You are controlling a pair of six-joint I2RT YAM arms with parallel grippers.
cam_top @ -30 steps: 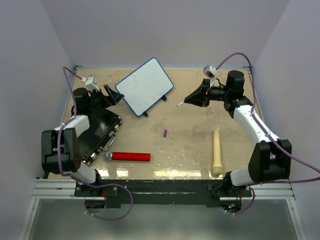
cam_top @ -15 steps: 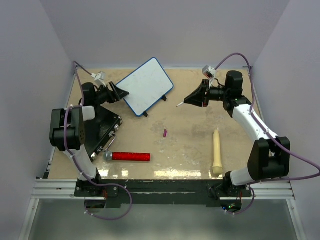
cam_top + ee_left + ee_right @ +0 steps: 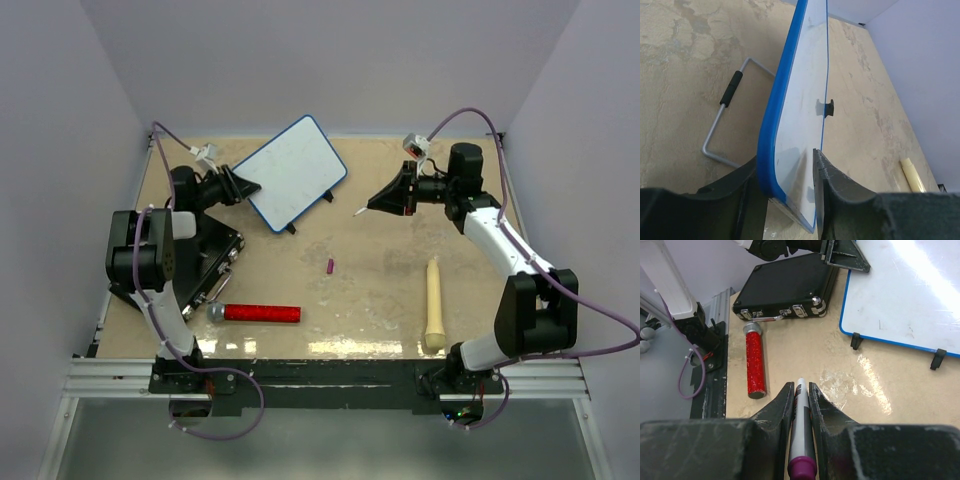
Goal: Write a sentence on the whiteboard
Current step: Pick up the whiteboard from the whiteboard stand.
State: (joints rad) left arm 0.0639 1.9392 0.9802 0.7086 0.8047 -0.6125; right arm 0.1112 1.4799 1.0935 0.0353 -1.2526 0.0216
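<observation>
Basically nothing's written yet: the small white rectangular whiteboard with a thin blue rim [image 3: 292, 170] looks blank apart from faint smudges, lying skewed at the far left-centre of the tan worktop [image 3: 380, 270]. The left end effector [image 3: 243, 187] looks pinched onto its left corner, one finger on each face. The right end effector [image 3: 800, 390] is clenched on a white marker with a purple end [image 3: 801, 425], well off to the board's right, so all the writing is left.
</observation>
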